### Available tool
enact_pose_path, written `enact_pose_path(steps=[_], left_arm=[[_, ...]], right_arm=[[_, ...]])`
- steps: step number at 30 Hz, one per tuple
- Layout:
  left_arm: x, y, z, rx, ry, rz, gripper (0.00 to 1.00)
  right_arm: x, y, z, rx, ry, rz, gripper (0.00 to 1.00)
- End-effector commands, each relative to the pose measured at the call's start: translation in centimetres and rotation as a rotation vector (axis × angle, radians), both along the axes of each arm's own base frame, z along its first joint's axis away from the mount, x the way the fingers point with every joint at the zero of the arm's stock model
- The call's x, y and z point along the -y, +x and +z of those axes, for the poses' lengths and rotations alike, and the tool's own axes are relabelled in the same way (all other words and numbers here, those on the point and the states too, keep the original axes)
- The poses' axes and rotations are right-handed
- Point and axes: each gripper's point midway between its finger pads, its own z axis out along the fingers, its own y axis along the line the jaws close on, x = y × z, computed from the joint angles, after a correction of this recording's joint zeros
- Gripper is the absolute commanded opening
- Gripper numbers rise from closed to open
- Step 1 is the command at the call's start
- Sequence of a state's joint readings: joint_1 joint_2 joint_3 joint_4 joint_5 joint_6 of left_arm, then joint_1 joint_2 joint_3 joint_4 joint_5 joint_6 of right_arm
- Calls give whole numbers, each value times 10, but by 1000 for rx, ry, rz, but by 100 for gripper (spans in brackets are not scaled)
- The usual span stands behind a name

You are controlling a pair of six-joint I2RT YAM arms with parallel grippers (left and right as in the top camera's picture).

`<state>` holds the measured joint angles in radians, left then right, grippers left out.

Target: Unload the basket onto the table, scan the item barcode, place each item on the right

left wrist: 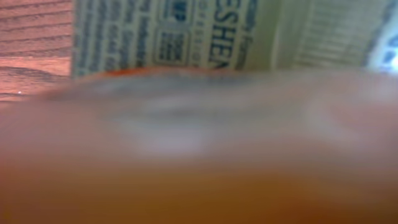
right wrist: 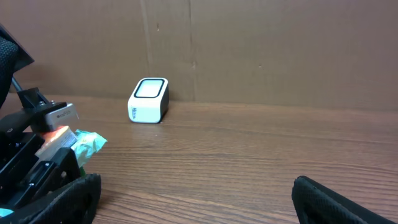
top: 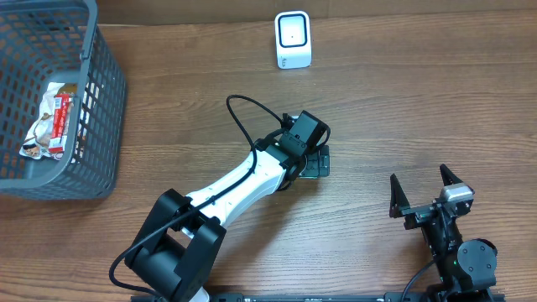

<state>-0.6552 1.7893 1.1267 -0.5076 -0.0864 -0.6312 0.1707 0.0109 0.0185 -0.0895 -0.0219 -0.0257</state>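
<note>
Left pincer (top: 312, 159) sat low over packet (right wrist: 88, 142) at middle of table (top: 419, 92), well short of scanner (top: 293, 39) at far edge; we judged packet placed there for grasp before presenting barcode. Left pincer was spread, though overhead hid jaws under wrist, left wrist view filled by orange blur, only strip of print showing. Right pincer (top: 419, 178) spread, empty, idle at near edge. Basket (top: 105, 109) held more wrappers (top: 52, 122). Barcode unseen.
</note>
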Motion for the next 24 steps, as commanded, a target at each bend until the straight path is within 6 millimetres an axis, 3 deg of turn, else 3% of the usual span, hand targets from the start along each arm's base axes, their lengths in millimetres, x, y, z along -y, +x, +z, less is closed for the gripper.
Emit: enact_pose_path(steps=[1, 13, 24], left_arm=[[3, -4, -7, -29, 13, -16, 100], [25, 27, 89, 103, -45, -70, 100], [12, 37, 107, 100, -40, -65, 100]], right_arm=[[1, 0, -2, 4, -1, -7, 100], [1, 0, -2, 3, -1, -7, 100], [1, 0, -2, 4, -1, -7, 100]])
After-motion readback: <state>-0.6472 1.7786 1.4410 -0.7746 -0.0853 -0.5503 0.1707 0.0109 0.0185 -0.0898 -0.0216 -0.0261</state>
